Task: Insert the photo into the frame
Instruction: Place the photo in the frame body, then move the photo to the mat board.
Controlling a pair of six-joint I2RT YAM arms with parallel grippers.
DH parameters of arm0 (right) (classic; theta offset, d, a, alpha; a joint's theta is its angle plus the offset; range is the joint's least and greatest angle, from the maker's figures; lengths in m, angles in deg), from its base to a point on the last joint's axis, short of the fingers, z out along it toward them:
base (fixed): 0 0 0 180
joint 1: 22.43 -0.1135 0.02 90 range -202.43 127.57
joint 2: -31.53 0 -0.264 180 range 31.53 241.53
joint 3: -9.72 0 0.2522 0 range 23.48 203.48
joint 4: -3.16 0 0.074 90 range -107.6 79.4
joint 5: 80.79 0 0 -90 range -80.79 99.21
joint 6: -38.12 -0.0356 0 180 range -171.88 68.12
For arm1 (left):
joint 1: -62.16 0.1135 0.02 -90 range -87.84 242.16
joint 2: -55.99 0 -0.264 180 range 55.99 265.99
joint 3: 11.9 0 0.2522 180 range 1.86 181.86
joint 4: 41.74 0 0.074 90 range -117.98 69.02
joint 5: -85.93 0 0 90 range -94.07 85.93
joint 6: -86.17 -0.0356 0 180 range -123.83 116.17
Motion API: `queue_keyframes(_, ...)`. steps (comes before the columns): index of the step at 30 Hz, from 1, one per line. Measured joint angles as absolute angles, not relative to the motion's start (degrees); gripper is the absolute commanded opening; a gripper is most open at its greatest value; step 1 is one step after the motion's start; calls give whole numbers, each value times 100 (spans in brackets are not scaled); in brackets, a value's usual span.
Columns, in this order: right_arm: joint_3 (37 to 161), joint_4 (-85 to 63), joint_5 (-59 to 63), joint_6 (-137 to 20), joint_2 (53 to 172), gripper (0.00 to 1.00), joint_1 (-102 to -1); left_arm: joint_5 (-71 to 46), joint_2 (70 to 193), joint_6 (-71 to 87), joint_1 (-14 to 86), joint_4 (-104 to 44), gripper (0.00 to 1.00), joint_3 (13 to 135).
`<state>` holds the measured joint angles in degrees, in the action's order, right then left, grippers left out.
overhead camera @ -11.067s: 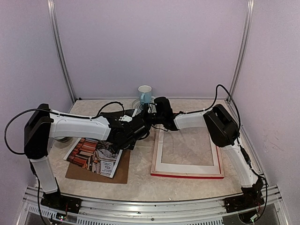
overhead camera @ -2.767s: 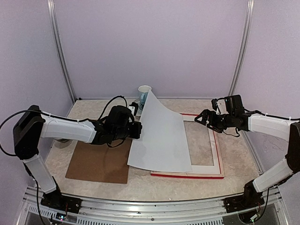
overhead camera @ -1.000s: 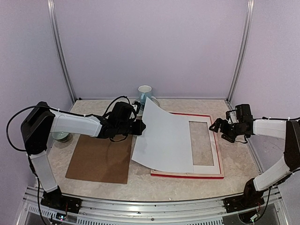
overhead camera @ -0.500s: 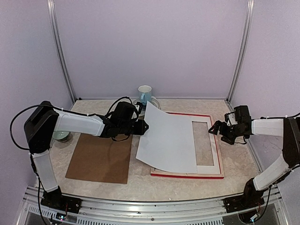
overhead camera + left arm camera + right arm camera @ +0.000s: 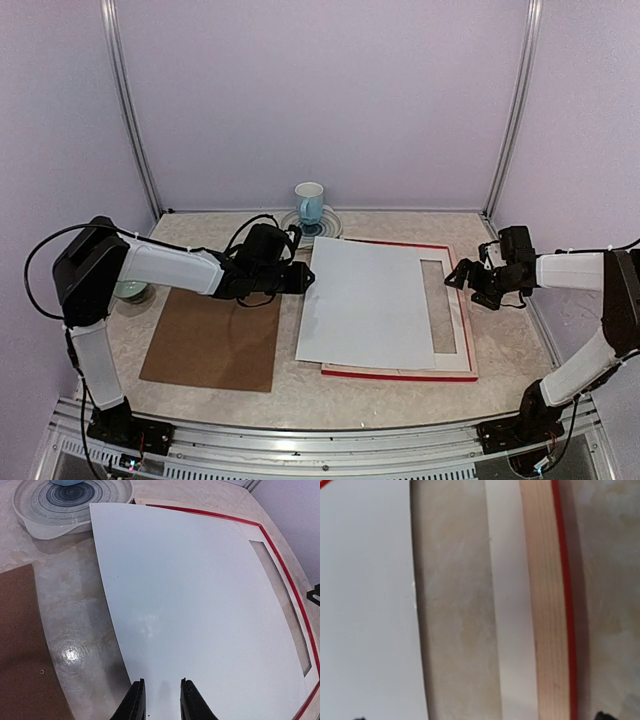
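As one photo (image 5: 368,305) overlies one frame (image 5: 545,605), likely one mat (image 5: 512,605)

The large thin white-backed photo (image 5: 365,305) is lying across the left part of the narrow red rectangular frame (image 5: 462,320), seemingly overhanging its left rail onto the pale stone-patterned table (image 5: 300,390). The flat brown backing board (image 5: 210,345) is lying left of both. A blue-and-white ceramic mug (image 5: 309,201) is standing behind them on a round plate (image 5: 328,226).

photo (image 5: 365,305) white side up across red frame (image 5: 400,375)
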<state>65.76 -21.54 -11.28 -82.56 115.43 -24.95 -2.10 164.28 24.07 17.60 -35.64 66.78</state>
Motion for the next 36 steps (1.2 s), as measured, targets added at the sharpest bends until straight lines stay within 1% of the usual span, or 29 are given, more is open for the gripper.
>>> queue_keyframes(7,6580,-2174,-1128,-8252,11543,99,-2495,83,16504,2659,1760,-3548,26,6521)
queue_keyframes(14,6591,-2216,-1124,-8228,11536,99,-2495,118,16517,2860,1780,-3535,37,6438)
queue_keyframes(22,6591,-2296,-1117,-8179,11532,99,-2495,-242,16526,3151,1839,-3830,52,6235)
queue_keyframes(27,6591,-2305,-1119,-8171,11532,99,-2495,-465,16611,3258,1841,-3957,55,6232)
queue_keyframes(36,6591,-2305,-1119,-8173,11532,99,-2495,-548,16791,3323,1819,-3996,56,6235)
